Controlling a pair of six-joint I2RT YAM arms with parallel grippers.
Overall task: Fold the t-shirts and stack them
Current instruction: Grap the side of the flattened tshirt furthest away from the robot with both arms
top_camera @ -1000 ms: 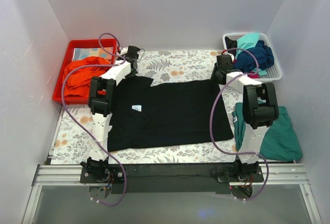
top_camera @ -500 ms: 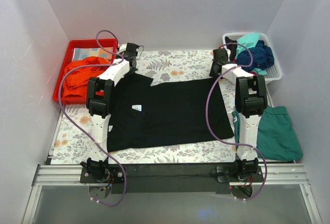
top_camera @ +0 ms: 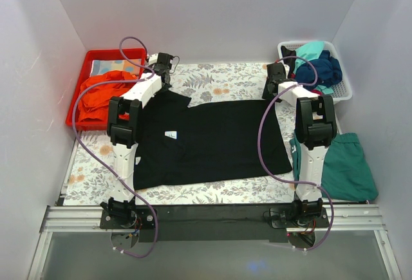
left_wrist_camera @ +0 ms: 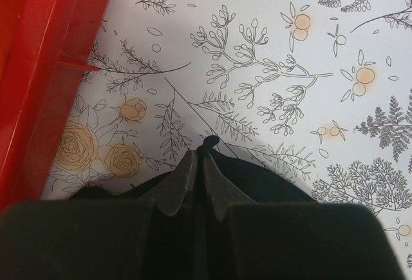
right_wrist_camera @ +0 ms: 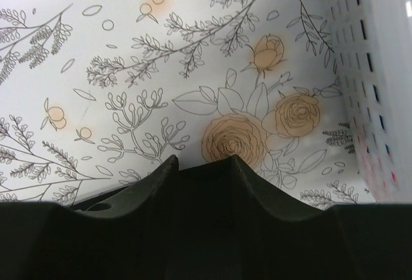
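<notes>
The black t-shirt lies spread flat across the middle of the floral surface. At its far-left corner, the left gripper has its jaws pressed together on a nub of black cloth. By the shirt's far-right corner, the right gripper has its jaws apart.

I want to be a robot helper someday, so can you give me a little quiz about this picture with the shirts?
1. True or false: the black t-shirt lies spread out on the flowery cloth.
2. The tray at the far left is: A red, B blue, C white.
3. What colour is the loose t-shirt right of the black one?
Key: 1 true; 2 A; 3 teal.
</notes>
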